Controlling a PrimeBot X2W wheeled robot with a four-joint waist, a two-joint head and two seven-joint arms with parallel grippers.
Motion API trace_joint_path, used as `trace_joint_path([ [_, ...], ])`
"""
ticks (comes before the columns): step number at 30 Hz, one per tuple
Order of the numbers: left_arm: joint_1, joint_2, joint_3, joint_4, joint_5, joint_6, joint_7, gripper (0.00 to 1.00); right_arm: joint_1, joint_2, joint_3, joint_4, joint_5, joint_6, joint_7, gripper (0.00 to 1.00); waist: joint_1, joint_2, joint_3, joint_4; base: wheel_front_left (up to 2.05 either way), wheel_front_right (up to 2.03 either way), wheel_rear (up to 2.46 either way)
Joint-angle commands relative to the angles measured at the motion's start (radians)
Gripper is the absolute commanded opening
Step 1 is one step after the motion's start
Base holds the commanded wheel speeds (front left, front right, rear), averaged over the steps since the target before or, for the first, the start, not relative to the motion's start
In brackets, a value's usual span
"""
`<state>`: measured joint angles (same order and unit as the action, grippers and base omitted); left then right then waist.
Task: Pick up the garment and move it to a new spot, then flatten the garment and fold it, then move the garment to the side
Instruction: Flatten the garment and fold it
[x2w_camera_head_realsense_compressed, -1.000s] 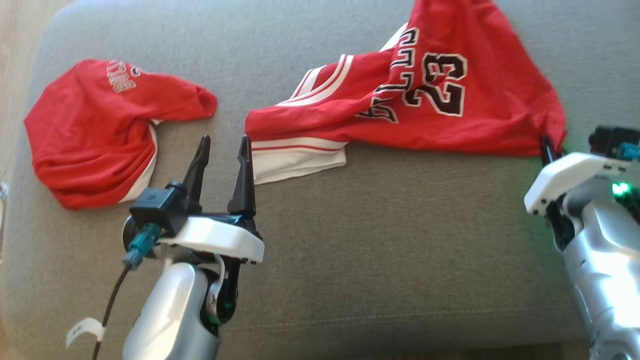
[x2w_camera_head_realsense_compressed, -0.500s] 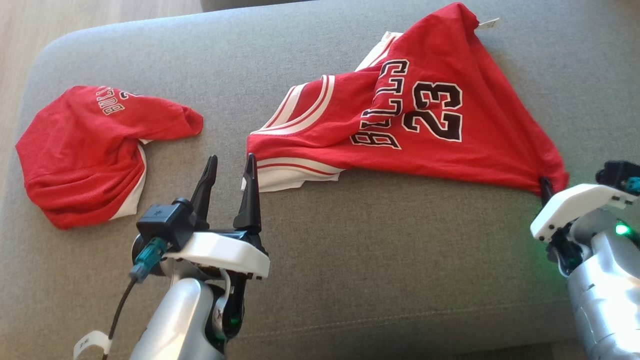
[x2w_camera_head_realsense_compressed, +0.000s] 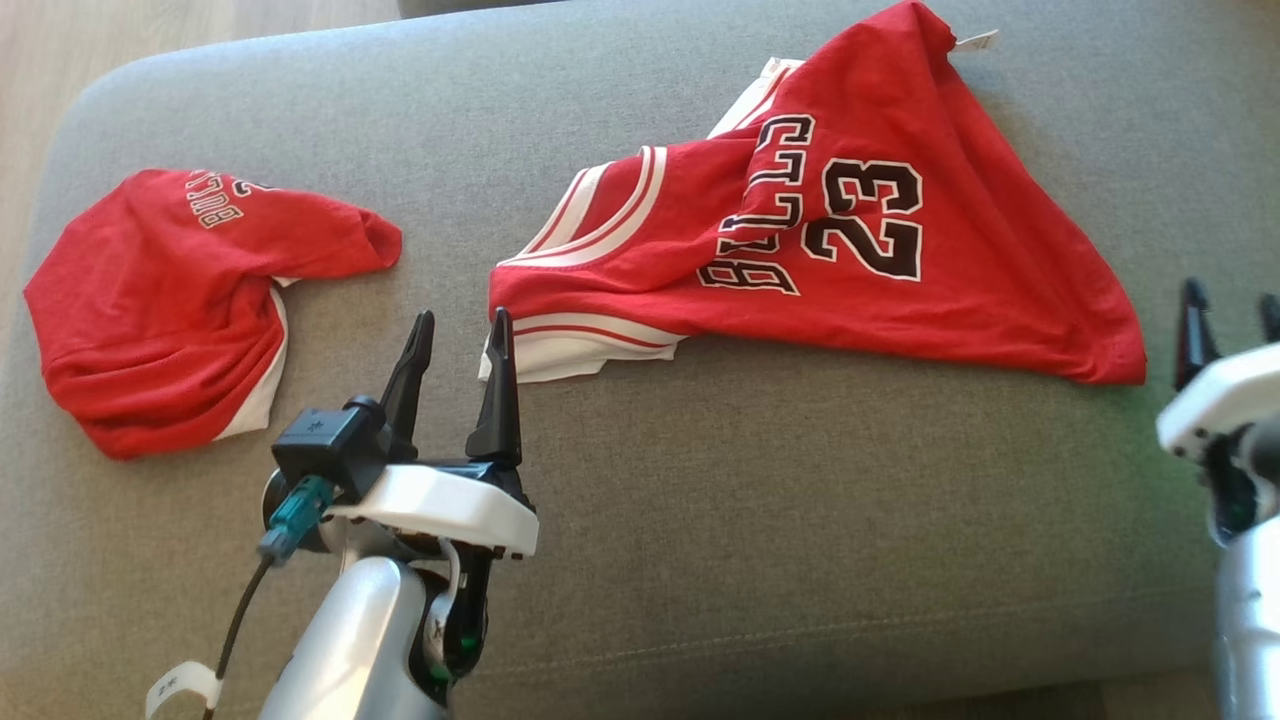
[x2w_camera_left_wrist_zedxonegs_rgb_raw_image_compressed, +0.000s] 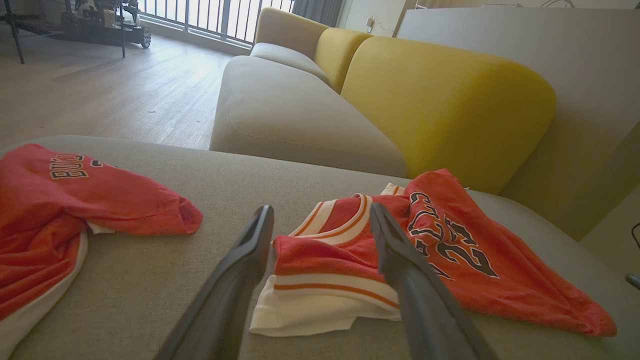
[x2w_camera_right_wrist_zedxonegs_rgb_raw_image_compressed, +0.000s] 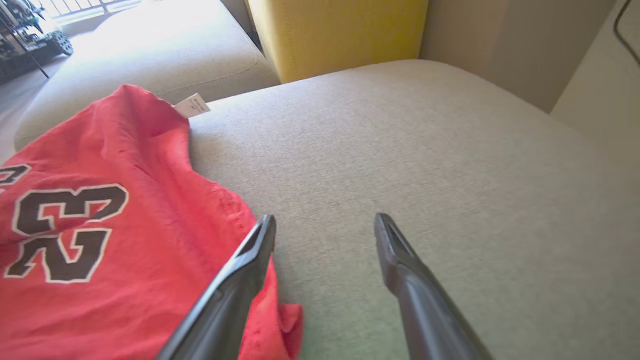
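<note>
The left jaws stand spread and empty, their dark fingers (x2w_camera_head_realsense_compressed: 497, 390) raised over the grey sofa seat (x2w_camera_head_realsense_compressed: 760, 500). Just ahead of the tips lies the near corner of the red jersey (x2w_camera_head_realsense_compressed: 870, 270), where a white hem with a red stripe (x2w_camera_left_wrist_zedxonegs_rgb_raw_image_compressed: 320, 305) is folded under the red cloth. In the left wrist view this corner sits in the gap between the two fingers (x2w_camera_left_wrist_zedxonegs_rgb_raw_image_compressed: 235, 285) and just beyond them. I cannot tell whether the inner fingertip touches the hem.

The right jaws are also spread and grip nothing. Bare grey seat shows between their fingers (x2w_camera_right_wrist_zedxonegs_rgb_raw_image_compressed: 240, 280). The jersey's pointed red corner (x2w_camera_right_wrist_zedxonegs_rgb_raw_image_compressed: 280, 320) lies just to the left of these jaws, beside the left finger, and in the head view it sits slightly apart from that finger (x2w_camera_head_realsense_compressed: 1192, 335).

From the two sets of jaws the jersey stretches away across the seat, crumpled and not flat. The black number 23 (x2w_camera_head_realsense_compressed: 870, 225) faces up, with white-striped trim on the side toward the left jaws. Its far tip carries a small white tag (x2w_camera_right_wrist_zedxonegs_rgb_raw_image_compressed: 191, 105).

Well to the left of the left jaws a second red garment (x2w_camera_head_realsense_compressed: 160, 300) lies bunched, apart from the jersey.

Farther off are a yellow backrest (x2w_camera_left_wrist_zedxonegs_rgb_raw_image_compressed: 450, 100), a beige seat (x2w_camera_left_wrist_zedxonegs_rgb_raw_image_compressed: 295, 115) and a wooden floor (x2w_camera_left_wrist_zedxonegs_rgb_raw_image_compressed: 100, 95).
</note>
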<state>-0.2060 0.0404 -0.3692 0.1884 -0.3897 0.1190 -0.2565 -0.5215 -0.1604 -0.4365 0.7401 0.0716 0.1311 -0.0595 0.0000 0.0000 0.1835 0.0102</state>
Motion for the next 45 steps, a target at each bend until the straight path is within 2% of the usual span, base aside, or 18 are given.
trace_joint_path([
  [1, -0.019, 0.01, 0.032, -0.032, 0.007, -0.001, -0.005, 1.0, 0.028, -0.019, -0.009, -0.075, -0.048, 0.0, 0.012, 1.0, 0.0, 0.0, 0.003, -0.002, 0.0, 0.0, 0.0],
  [6, -0.023, 0.01, 0.029, -0.034, 0.01, -0.004, -0.005, 1.0, 0.083, 0.026, -0.073, -0.173, -0.093, 0.0, 0.072, 1.0, 0.0, 0.0, 0.018, -0.002, 0.0, 0.0, 0.0],
  [12, -0.032, 0.01, 0.031, -0.033, 0.016, -0.009, -0.005, 1.0, 0.121, 0.073, -0.069, -0.255, -0.094, 0.0, 0.146, 1.0, 0.0, 0.0, 0.044, -0.001, 0.0, 0.0, 0.0],
  [18, -0.041, 0.01, 0.032, -0.033, 0.02, -0.013, -0.005, 1.0, 0.12, 0.092, -0.07, -0.285, -0.082, 0.0, 0.172, 1.0, 0.0, 0.0, 0.061, 0.001, 0.0, 0.0, 0.0],
  [24, -0.049, 0.01, 0.031, -0.028, 0.024, -0.015, -0.005, 1.0, 0.136, 0.097, -0.067, -0.301, -0.132, 0.0, 0.185, 1.0, 0.0, 0.0, 0.072, 0.01, 0.0, 0.0, 0.0],
  [28, -0.048, 0.01, 0.037, -0.027, 0.028, -0.016, -0.005, 1.0, 0.198, 0.072, 0.033, -0.344, -0.182, 0.0, 0.161, 1.0, 0.0, 0.0, 0.072, 0.01, 0.0, 0.0, 0.0],
  [35, -0.045, 0.01, 0.045, -0.025, 0.034, -0.017, -0.005, 1.0, 0.296, 0.004, 0.194, -0.389, -0.145, 0.0, 0.162, 1.0, 0.0, 0.0, 0.066, -0.015, 0.0, 0.0, 0.0],
  [45, -0.056, 0.01, 0.034, -0.023, 0.033, -0.021, -0.005, 1.0, 0.267, -0.102, 0.294, -0.332, -0.201, 0.0, 0.119, 1.0, 0.0, 0.0, 0.067, -0.01, 0.0, 0.0, 0.0],
])
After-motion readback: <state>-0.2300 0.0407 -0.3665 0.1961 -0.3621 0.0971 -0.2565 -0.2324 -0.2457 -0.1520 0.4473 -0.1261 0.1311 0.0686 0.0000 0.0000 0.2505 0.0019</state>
